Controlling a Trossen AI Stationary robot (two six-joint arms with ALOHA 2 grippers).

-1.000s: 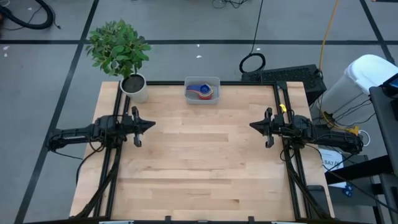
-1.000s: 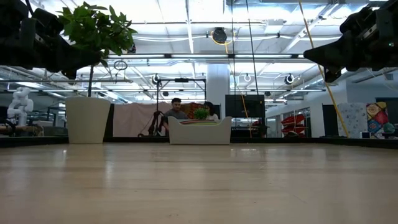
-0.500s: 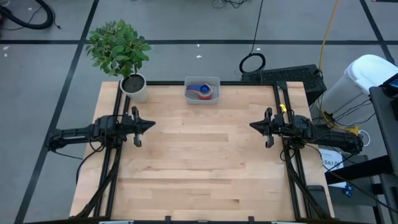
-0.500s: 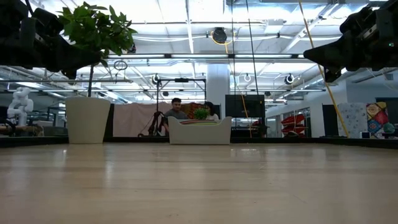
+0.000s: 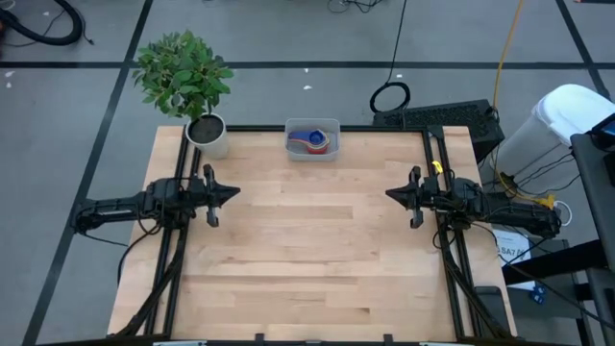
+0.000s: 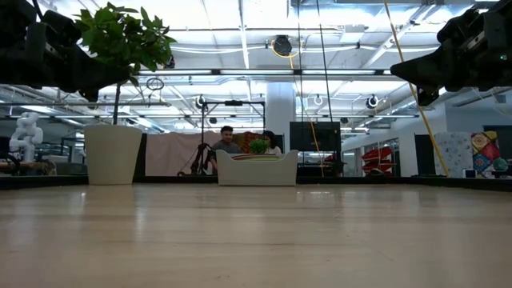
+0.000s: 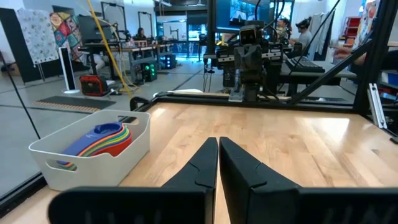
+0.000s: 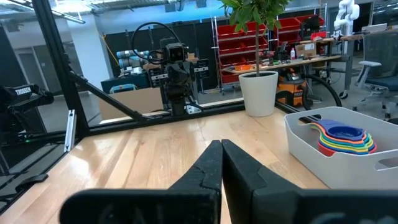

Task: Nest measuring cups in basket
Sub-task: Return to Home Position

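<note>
Measuring cups [image 5: 311, 140] lengthwise (handles leftward)

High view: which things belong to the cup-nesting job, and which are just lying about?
Job: measuring cups, nested in the basket; left gripper, shut, over the table's left side; right gripper, shut, over its right side.
Lying about: potted plant beside the basket.

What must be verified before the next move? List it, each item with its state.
1. Nested coloured plastic measuring cups lie inside the pale grey translucent plastic basket: ok.
2. All seven cups in the stack: cannot tell.
3. No cup loose on the wooden table: ok.
4. Left gripper shut, empty, at the table's left side: ok.
5. Right gripper shut, empty, at the table's right side: ok.
6. Basket upright, apart from the round white plant pot: ok.
</note>
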